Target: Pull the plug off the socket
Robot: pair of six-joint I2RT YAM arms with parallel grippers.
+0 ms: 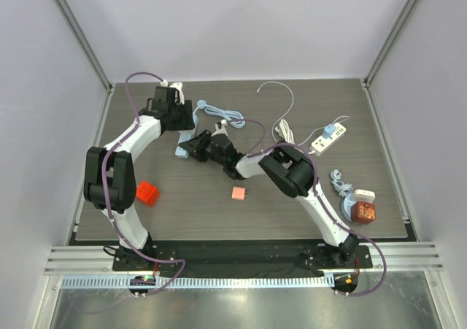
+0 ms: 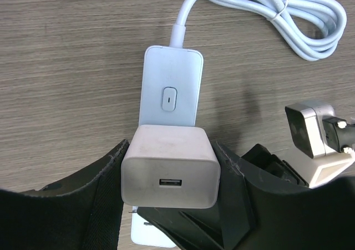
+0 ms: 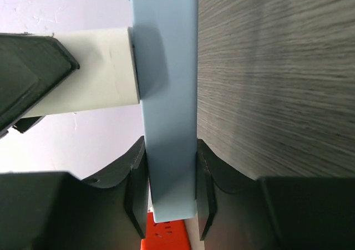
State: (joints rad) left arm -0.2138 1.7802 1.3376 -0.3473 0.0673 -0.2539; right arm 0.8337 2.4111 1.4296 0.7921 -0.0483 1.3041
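In the left wrist view the white plug, a block with a USB port, sits in the pale blue socket strip. My left gripper is shut on the plug, one black finger against each side. From the right wrist view my right gripper is shut on the end of the socket strip, which is held up off the table. The plug sticks out from its side. Seen from the top, both grippers meet at the socket at the table's back left: left gripper, right gripper.
The socket's pale blue cable lies coiled behind it. A red block and a pink block lie nearer the front. On the right are a white power strip, white cords and a red-brown item.
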